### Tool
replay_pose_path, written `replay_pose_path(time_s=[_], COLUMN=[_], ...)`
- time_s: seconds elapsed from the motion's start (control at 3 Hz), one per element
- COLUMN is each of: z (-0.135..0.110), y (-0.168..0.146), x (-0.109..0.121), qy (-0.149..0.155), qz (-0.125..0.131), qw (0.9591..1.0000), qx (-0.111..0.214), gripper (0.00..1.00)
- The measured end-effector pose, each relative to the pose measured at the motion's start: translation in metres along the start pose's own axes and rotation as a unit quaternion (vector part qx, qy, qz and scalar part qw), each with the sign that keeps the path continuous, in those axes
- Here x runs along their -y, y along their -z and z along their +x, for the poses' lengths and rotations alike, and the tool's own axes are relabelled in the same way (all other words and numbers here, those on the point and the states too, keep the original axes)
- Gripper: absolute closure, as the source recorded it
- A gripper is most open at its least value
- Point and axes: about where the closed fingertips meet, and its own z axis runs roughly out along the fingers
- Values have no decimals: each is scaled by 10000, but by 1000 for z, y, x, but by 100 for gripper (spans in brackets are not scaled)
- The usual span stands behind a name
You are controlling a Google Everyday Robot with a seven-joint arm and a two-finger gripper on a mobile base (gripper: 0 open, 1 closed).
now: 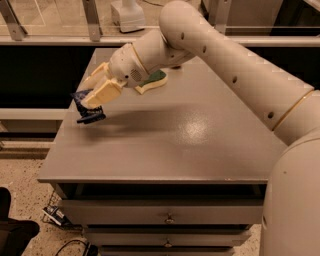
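Dark blue crinkled foil packet (89, 115) is pinched between the two cream fingers of the robot's hand (86, 98), over the far left part of a grey flat-topped table (165, 150). The hand is closed narrowly on the packet's upper part, so the rest of the wrapper hangs below the fingers. It seems to sit just clear of the tabletop, though whether its bottom edge touches the surface cannot be told.

The white jointed arm (210, 50) comes in from the near right and crosses the table on a slant. That angle tips the hand down and to the left, and the fingers meet the packet from above and from the side rather than flat on.

A green-and-white rectangular sponge (154, 81) lies flat on the table, just beyond the wrist and partly hidden by it. It is apart from the packet and from the fingers.

The packet hangs near the table's left edge, with the dark gap beside the table beyond it.

Under the tabletop, metal-fronted drawers (167, 217) are closed. At the far side a white stand (127, 15) rises behind a rail. Dark cables (60, 220) lie on the speckled floor (25, 185) at the near left.
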Motion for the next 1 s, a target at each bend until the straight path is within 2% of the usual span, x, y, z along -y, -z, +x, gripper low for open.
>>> replay_pose_path(time_s=[0.33, 0.67, 1.0], z=[-27, -72, -72], y=[15, 46, 46], x=[2, 5, 5], qy=[111, 343, 343], qz=[44, 238, 238], qw=[9999, 9988, 9988], qx=[-97, -241, -241], gripper=[100, 100, 100])
